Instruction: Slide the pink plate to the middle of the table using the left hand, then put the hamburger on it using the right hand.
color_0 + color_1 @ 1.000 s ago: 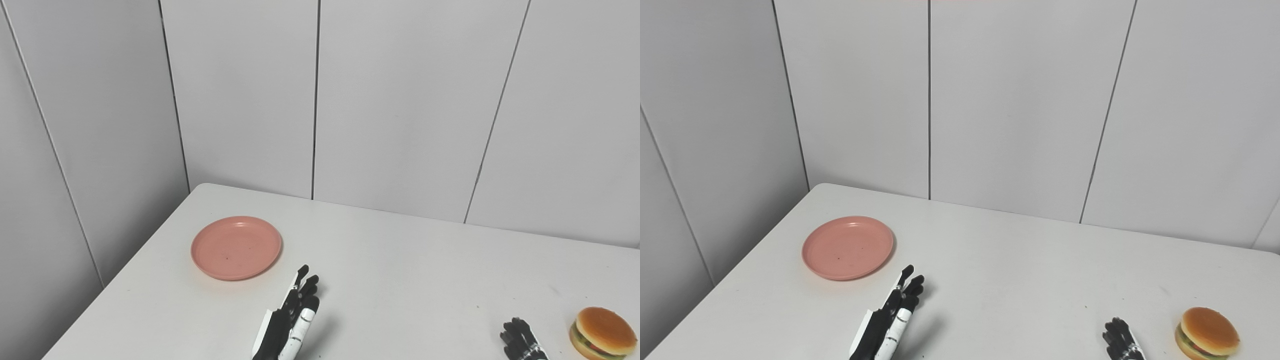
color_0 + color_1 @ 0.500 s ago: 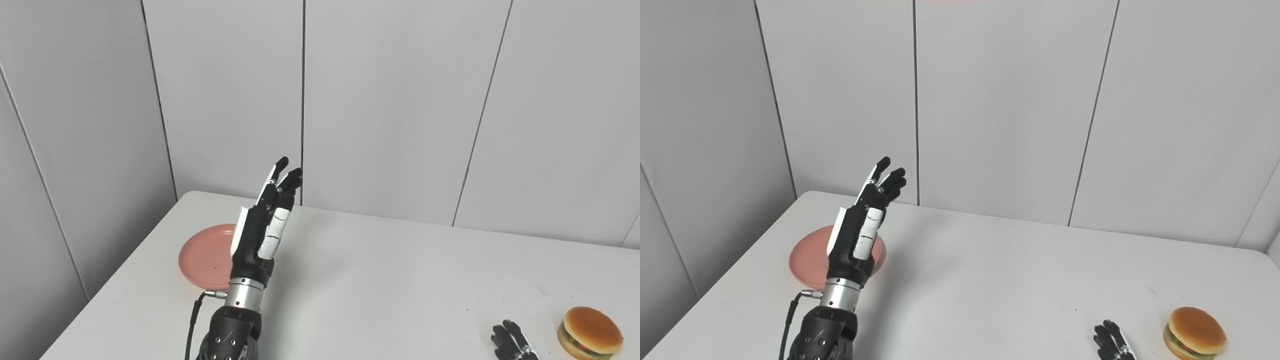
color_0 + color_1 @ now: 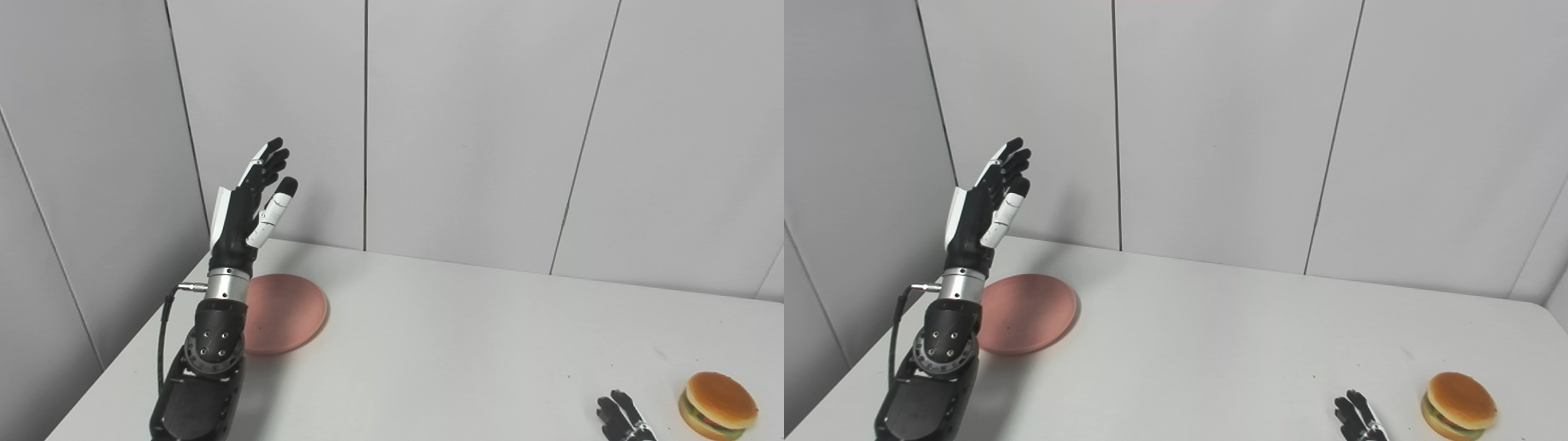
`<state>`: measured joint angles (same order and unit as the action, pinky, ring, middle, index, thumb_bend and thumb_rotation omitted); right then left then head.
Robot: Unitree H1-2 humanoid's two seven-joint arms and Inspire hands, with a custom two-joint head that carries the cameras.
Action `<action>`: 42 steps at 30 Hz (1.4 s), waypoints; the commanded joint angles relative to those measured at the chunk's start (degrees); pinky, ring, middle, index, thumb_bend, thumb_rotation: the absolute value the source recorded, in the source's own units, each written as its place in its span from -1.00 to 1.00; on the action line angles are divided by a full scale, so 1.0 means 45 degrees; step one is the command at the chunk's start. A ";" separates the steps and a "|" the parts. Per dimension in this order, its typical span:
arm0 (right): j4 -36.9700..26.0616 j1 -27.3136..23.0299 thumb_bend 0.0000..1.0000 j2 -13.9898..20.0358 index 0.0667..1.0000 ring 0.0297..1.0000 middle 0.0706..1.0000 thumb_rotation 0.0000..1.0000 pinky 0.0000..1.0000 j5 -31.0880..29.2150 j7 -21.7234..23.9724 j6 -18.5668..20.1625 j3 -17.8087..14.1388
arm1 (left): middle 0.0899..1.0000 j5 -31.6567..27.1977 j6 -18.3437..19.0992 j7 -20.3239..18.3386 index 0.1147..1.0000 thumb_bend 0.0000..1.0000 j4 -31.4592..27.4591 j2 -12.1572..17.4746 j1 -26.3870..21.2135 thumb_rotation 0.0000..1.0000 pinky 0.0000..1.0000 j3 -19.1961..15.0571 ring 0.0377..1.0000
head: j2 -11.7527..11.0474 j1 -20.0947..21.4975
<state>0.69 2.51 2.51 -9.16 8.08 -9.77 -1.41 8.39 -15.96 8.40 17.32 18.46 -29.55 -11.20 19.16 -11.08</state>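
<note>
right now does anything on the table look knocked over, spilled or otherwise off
Nothing stands out. The pink plate lies flat and bare near the table's left edge, the hamburger sits upright and whole at the right, the left hand is raised open above the plate's left side, and the right hand is low beside the hamburger.

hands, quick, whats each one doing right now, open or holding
Left hand: open, raised, holding nothing.
Right hand: open, holding nothing.
</note>
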 commanded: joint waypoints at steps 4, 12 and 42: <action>0.1226 0.0291 0.58 0.0038 0.79 0.83 0.75 0.87 0.95 0.0067 -0.0160 0.0358 -0.0087 | 0.68 0.0056 -0.1673 0.0296 0.62 0.70 0.1652 0.0897 -0.1013 0.74 0.66 -0.0046 0.72 | 0.0013 -0.0013; 0.1198 0.0342 0.59 0.0004 0.79 0.82 0.74 0.86 0.95 0.0112 -0.0179 0.0363 -0.0057 | 0.68 -0.2645 -0.2432 -0.1100 0.62 0.82 0.5262 0.1315 -0.1841 0.55 0.73 -0.0816 0.73 | 0.0083 0.0098; 0.0864 0.0566 0.62 0.0021 0.77 0.81 0.71 0.85 0.93 0.0182 -0.0223 0.0535 -0.0034 | 0.77 -0.4908 -0.2430 -0.4706 0.69 0.93 1.1293 0.1440 -0.3032 0.52 0.85 -0.2866 0.87 | 0.0312 0.0282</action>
<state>0.15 3.10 2.48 -8.75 7.89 -9.76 -1.28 -14.10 -25.54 -11.31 68.92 23.60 -39.80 -24.42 20.48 -9.76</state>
